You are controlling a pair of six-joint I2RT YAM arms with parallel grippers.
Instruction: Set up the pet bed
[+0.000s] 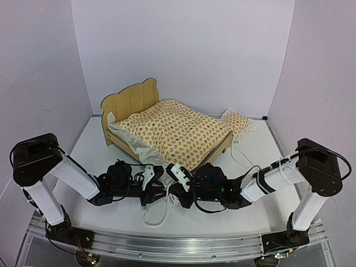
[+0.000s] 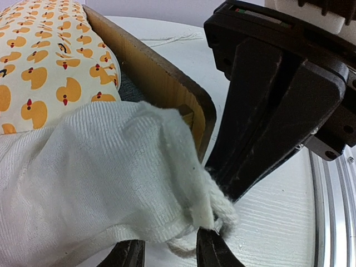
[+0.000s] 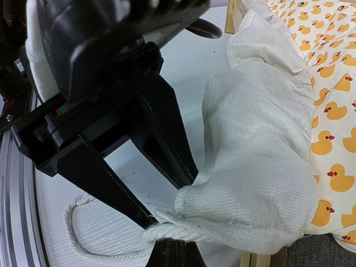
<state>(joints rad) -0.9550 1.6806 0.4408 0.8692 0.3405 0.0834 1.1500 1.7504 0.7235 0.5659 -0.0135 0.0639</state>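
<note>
The pet bed (image 1: 130,101) stands mid-table, its bear-ear headboard at the back left and its low footboard (image 2: 167,89) toward the right. Orange duck-print bedding (image 1: 173,130) covers it, and its white ruffle (image 2: 100,183) spills over the near corner. My left gripper (image 2: 169,251) is open under the ruffle's hem, its fingers (image 3: 147,214) apart with cloth and white cord between them. My right gripper (image 3: 175,247) meets it tip to tip and is shut on the ruffle's corner and its white cord (image 3: 183,232). The two grippers (image 1: 151,177) (image 1: 179,173) sit close together in front of the bed.
A small matching pillow (image 1: 239,122) lies on the table behind the footboard. A loose loop of white cord (image 1: 158,214) trails toward the arm bases. White walls close in the back and both sides; a metal rail (image 1: 167,245) runs along the near edge.
</note>
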